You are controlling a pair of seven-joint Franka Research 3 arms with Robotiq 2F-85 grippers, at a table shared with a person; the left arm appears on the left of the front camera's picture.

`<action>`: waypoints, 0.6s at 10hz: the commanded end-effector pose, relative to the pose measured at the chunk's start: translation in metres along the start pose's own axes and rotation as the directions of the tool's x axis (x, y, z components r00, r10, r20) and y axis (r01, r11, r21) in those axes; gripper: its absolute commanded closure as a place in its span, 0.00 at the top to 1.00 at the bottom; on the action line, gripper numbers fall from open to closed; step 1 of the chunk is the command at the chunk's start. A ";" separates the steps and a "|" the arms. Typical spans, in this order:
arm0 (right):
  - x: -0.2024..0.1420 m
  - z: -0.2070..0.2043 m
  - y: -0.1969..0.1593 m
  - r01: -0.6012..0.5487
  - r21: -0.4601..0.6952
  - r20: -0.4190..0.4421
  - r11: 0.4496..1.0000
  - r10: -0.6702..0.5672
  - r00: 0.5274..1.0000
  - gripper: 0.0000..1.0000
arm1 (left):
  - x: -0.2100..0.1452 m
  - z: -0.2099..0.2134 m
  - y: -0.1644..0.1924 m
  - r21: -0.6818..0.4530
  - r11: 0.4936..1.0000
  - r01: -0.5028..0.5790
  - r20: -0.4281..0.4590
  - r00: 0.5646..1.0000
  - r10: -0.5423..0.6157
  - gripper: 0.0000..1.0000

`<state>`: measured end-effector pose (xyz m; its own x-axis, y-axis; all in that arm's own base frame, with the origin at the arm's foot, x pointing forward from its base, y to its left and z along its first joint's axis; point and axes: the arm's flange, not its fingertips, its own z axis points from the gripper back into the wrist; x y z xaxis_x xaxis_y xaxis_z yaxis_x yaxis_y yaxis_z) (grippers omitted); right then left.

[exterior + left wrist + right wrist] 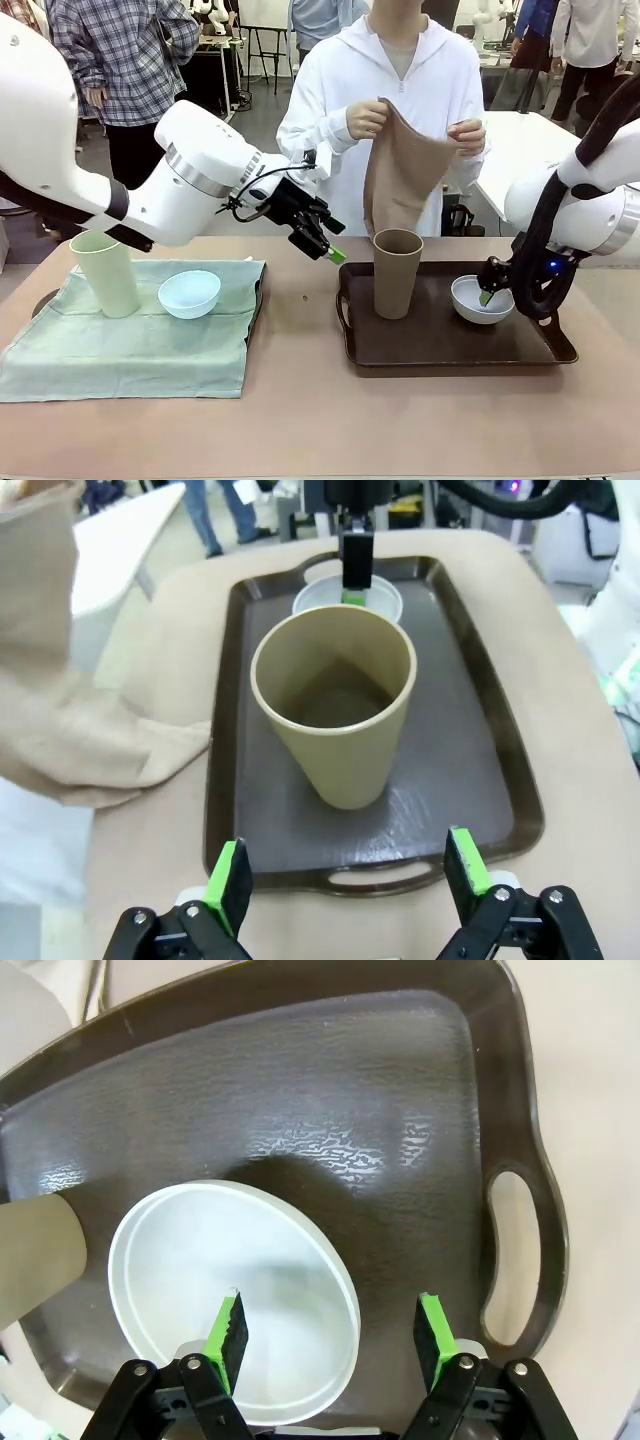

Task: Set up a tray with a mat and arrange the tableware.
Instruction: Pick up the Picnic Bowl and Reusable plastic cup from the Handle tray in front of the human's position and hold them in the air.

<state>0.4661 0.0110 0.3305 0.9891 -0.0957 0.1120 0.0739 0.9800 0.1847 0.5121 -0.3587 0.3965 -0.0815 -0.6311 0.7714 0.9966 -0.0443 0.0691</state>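
Observation:
A dark brown tray lies right of centre with a brown tumbler and a white bowl on it. My right gripper is down at the bowl, open. In the right wrist view its jaws straddle the bowl's rim, one finger inside, one outside over the tray. My left gripper hangs open left of the tray, facing the tumbler, nothing between its fingers. The person holds a tan mat up in both hands behind the tray.
At the left, a pale green mat lies on the table with a pale green tumbler and a light blue bowl on it. Bare tabletop runs along the front edge and between mat and tray.

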 end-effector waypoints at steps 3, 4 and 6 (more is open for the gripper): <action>0.004 0.007 0.011 0.005 -0.058 0.060 0.998 -0.002 0.998 0.86 | -0.017 -0.025 0.004 -0.003 1.000 -0.015 0.056 0.998 0.015 1.00; 0.005 0.010 0.014 0.004 -0.068 0.065 0.998 0.001 0.998 0.86 | -0.020 -0.034 0.003 -0.011 1.000 -0.014 0.075 0.997 0.015 1.00; 0.007 0.015 0.015 0.008 -0.081 0.073 0.997 -0.002 0.997 0.86 | -0.020 -0.055 0.000 -0.049 0.999 -0.012 0.103 0.995 0.017 1.00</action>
<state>0.4726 0.0172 0.3452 0.9809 -0.0912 0.1719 0.0683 0.9885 0.1349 0.5128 -0.3839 0.3537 -0.0380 -0.5905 0.8061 0.9982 -0.0598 0.0033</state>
